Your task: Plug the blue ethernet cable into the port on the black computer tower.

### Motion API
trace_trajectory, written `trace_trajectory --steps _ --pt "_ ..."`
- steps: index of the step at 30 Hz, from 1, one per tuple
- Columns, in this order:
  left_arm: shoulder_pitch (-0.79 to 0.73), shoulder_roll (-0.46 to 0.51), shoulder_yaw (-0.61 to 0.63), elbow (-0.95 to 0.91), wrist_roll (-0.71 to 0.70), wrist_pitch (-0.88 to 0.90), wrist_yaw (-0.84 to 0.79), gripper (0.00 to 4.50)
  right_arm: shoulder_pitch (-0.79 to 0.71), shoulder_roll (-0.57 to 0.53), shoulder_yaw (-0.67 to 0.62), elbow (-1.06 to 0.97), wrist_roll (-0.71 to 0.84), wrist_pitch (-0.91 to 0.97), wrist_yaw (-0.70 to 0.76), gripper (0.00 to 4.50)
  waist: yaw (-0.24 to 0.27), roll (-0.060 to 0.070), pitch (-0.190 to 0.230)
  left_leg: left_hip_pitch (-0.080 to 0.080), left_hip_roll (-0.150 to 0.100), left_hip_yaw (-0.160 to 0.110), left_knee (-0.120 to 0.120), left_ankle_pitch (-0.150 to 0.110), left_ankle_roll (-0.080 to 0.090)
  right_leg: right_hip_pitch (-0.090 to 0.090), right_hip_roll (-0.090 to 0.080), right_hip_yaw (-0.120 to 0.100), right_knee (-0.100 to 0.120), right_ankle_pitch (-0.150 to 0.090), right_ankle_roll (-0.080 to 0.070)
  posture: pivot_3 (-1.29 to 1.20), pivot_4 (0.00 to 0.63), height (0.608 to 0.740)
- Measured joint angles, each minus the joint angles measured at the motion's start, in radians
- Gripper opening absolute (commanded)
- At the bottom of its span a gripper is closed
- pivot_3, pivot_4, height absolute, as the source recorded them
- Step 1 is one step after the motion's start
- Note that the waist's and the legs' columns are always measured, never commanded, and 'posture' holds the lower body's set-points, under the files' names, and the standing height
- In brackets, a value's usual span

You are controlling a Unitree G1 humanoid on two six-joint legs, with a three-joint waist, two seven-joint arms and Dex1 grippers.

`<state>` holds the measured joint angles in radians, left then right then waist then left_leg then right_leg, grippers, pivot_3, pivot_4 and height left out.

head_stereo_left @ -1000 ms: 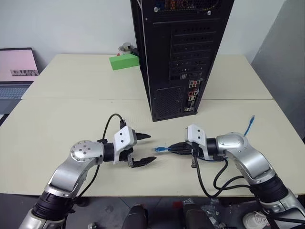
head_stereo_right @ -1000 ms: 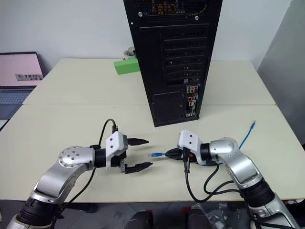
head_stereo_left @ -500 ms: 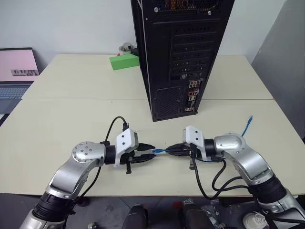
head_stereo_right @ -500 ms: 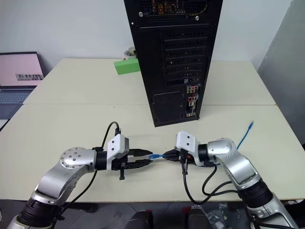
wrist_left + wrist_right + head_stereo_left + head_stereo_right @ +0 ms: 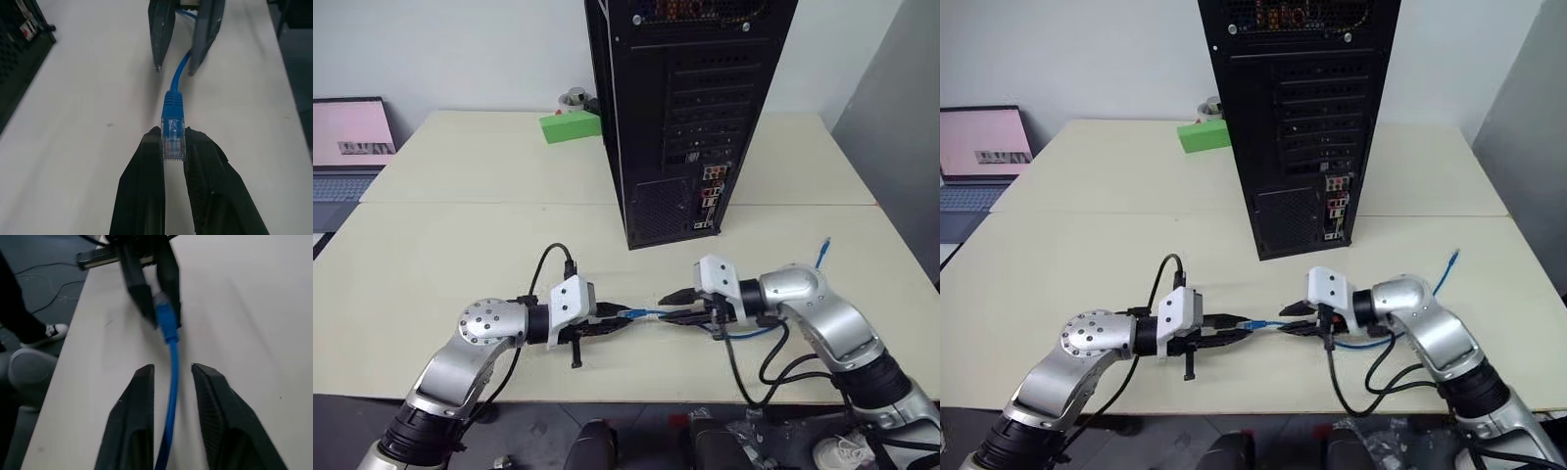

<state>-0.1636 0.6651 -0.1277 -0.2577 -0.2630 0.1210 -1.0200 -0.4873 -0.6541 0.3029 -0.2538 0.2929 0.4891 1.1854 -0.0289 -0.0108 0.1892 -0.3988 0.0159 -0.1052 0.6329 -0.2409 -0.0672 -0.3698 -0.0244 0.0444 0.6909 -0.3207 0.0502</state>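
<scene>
Pale surface (image 5: 460, 245): left gripper (image 5: 173, 147) fingers pinch the blue ethernet cable (image 5: 173, 117) plug lengthwise; right gripper (image 5: 171, 377) fingers apparently parted around the cord; black computer tower (image 5: 685, 117) stands ahead.

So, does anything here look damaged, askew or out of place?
Nothing stands out. The thin light-blue ethernet cable looks intact, its clear plastic plug pinched straight in the left claw. The tall black metal computer tower stands upright.

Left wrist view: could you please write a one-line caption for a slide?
Left pincer shut on the cable plug above the table; right pincer open around the cord.
</scene>
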Motion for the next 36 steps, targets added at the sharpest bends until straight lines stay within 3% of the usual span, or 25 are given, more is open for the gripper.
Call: trace_trajectory --steps 5,9,10,13,17,29,32,36 --pt "-0.001 -0.016 0.001 0.101 0.13 -0.297 0.046 0.28 -0.006 -0.047 -0.101 0.014 0.13 0.138 0.038 2.99 -0.002 0.0 0.0 0.0 0.0 0.0 0.0 0.0 0.0 0.0 0.0 0.0 -0.001 0.0 0.0 0.0 0.15 0.74" --pt "-0.013 -0.03 0.0 0.221 0.27 -0.637 0.121 0.28 0.006 0.033 -0.181 0.004 0.246 0.271 -0.048 3.97 -0.004 0.0 0.0 0.0 0.0 0.0 0.0 0.0 0.0 0.0 0.0 0.001 0.0 0.0 0.0 0.0 0.15 0.74" --pt "-0.018 -0.026 0.0 0.254 0.315 -0.741 0.147 0.28 0.008 0.065 -0.197 -0.007 0.272 0.306 -0.087 4.02 -0.004 0.0 0.0 0.0 0.0 0.0 0.0 0.0 0.0 0.0 0.0 0.001 0.0 0.0 0.0 0.0 0.15 0.74" --pt "-0.051 -0.025 0.016 0.327 0.425 -0.996 0.241 0.28 0.018 0.145 -0.212 -0.054 0.339 0.396 -0.187 4.02 -0.001 0.0 0.0 -0.001 0.0 0.0 0.0 0.0 0.0 0.0 0.0 0.0 0.0 0.0 0.0 0.0 0.15 0.74" --pt "-0.088 -0.029 0.06 0.372 0.496 -1.137 0.353 0.28 0.046 0.198 -0.197 -0.074 0.356 0.425 -0.267 4.02 0.0 0.0 0.0 -0.001 -0.001 0.0 0.0 0.0 0.0 0.0 -0.001 0.0 0.0 0.0 0.0 0.0 0.15 0.74" --pt "-0.107 -0.023 0.066 0.386 0.624 -1.202 0.508 0.28 0.035 0.27 -0.183 -0.091 0.441 0.523 -0.36 4.02 -0.003 0.0 0.0 -0.001 -0.001 0.0 0.0 0.0 0.001 -0.002 0.0 0.0 0.004 0.0 0.0 0.0 0.15 0.74" --pt "-0.107 -0.022 0.066 0.386 0.635 -1.199 0.531 0.28 0.031 0.28 -0.183 -0.091 0.446 0.525 -0.374 3.65 -0.003 0.0 0.0 -0.001 -0.001 0.0 0.0 0.0 0.001 -0.002 0.0 0.0 0.004 0.0 0.0 0.0 0.15 0.74" --pt "-0.106 -0.02 0.066 0.381 0.642 -1.195 0.552 0.28 0.027 0.286 -0.183 -0.091 0.457 0.526 -0.385 3.65 -0.003 0.0 0.0 -0.001 -0.001 0.0 0.0 0.001 0.001 -0.002 0.0 0.0 0.004 0.0 0.0 0.0 0.15 0.74"
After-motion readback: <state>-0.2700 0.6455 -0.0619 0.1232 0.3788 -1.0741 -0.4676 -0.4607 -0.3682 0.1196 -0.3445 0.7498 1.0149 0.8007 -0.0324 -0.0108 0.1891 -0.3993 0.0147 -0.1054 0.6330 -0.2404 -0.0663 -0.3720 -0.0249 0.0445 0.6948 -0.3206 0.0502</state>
